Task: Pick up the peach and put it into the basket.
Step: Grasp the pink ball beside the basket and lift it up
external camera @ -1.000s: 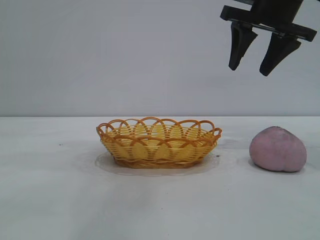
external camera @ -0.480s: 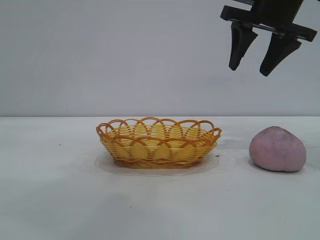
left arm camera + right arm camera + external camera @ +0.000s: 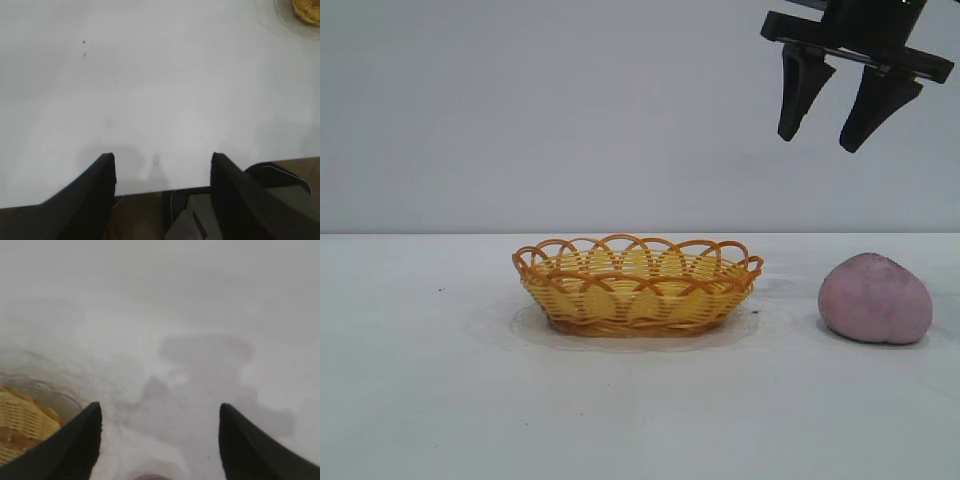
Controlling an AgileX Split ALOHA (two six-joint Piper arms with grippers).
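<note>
Pink-mauve and matte, the peach (image 3: 875, 298) sits on the white table (image 3: 420, 400) at the exterior view's right, its long axis running left to right, its slightly pointed top up, a faint crease down its lower front. Well apart to its left stands the basket (image 3: 638, 286), a yellow woven oval with an orange-brown looped rim, its long axis also left to right, nothing visible inside. High above the peach and a little left of it hangs the right gripper (image 3: 828, 115), fingers spread and holding nothing. The left gripper (image 3: 162, 172) shows only in its wrist view, over the table's edge, fingers parted and empty, a sliver of basket far off
</note>
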